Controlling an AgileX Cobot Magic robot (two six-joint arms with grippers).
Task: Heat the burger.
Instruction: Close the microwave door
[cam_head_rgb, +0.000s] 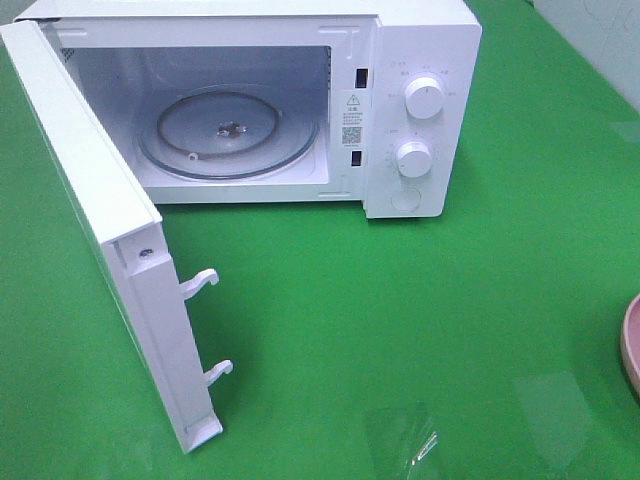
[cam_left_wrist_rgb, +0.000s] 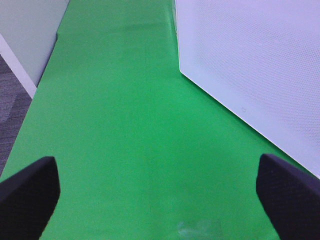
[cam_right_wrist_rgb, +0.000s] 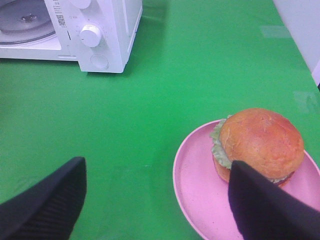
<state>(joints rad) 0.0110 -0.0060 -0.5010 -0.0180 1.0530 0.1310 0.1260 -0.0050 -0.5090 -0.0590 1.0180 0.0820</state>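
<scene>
Round burger (cam_right_wrist_rgb: 260, 142), seen only from the right wrist view: glossy golden-brown top bun with fine crackle lines, frilly pale-green lettuce poking out along one side, a darker band of the lower bun just showing beneath. Sits on a shallow pink plate (cam_right_wrist_rgb: 192, 185), toward the plate's far half, upright and whole. Plate resting on the green desk (cam_head_rgb: 420, 330), well apart from the microwave (cam_head_rgb: 420, 60), off its control-panel side; only a sliver of the plate's rim (cam_head_rgb: 632, 345) visible at the edge of the high view.

Microwave white, door (cam_head_rgb: 95, 200) swung fully open with two latch hooks (cam_head_rgb: 200, 283) sticking out of its free edge. Glass turntable (cam_head_rgb: 228, 133) bare inside the cavity. Two round white knobs (cam_head_rgb: 425, 98) stacked on the panel beside the cavity, a round button below them.

Right end effector (cam_right_wrist_rgb: 155, 200) released, dark fingers (cam_right_wrist_rgb: 47, 202) spread wide, hovering above the desk just short of the plate; one finger overlapping the plate's edge in view, not touching the burger. Left end effector (cam_left_wrist_rgb: 160, 190) also released, fingers (cam_left_wrist_rgb: 287, 195) spread fully apart over bare green desk, next to the outer face of the open microwave door (cam_left_wrist_rgb: 255, 65), grasping nothing.
</scene>
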